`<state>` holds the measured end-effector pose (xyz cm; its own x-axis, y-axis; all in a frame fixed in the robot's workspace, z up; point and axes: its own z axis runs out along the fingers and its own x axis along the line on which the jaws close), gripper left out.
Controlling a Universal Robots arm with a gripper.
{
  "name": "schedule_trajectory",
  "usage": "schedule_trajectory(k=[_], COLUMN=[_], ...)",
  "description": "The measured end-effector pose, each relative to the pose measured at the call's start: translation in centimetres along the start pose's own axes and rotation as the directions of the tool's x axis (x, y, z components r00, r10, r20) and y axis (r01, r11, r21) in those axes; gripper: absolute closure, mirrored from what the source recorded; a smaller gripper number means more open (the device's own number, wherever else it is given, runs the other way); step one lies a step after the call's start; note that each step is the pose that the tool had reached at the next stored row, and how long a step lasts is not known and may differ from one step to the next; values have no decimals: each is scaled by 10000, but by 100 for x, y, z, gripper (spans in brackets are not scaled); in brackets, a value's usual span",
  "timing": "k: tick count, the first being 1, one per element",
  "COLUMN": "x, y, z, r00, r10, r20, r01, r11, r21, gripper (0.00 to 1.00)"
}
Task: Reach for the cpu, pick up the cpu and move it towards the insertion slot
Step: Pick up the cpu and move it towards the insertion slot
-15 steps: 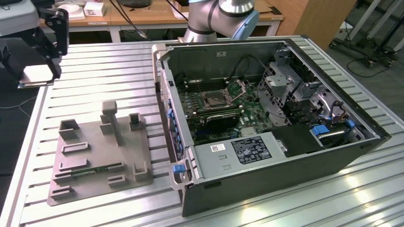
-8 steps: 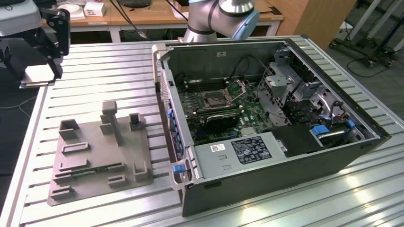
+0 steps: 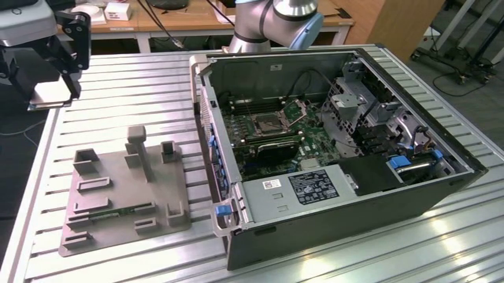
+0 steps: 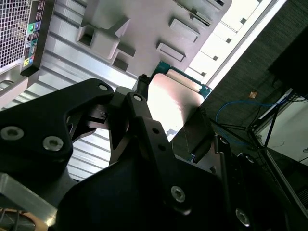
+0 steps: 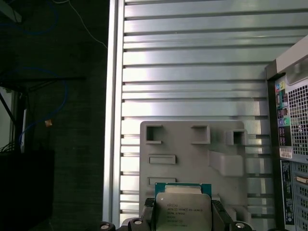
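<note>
Fingers (image 5: 148, 212) pinch the cpu (image 5: 183, 209) by two opposite edges, flat, lid showing, prob. to keep it level w/ contacts untouched. It's held in the air at the exterior view's far left, above the grey tray (image 3: 118, 194) on the bench (image 3: 126, 88), well apart from the insertion slot (image 3: 268, 122). Its bracket (image 3: 303, 109) looks swung open inside the PC case (image 3: 354, 212).

Tray (image 3: 118, 172) on table (image 3: 141, 88), exterior view's left of PC case (image 3: 354, 219) w/ insertion slot (image 3: 264, 124) inside.
</note>
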<state>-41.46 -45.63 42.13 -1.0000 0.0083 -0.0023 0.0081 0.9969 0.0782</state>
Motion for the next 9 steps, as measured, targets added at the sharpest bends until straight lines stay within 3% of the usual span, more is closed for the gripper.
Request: schedule_trajectory(k=[9], x=[-28], y=[0], z=[6], r00=[10000], r10=[-2], r20=[-2], r01=[2], r11=[10000], r21=[2], gripper=[46])
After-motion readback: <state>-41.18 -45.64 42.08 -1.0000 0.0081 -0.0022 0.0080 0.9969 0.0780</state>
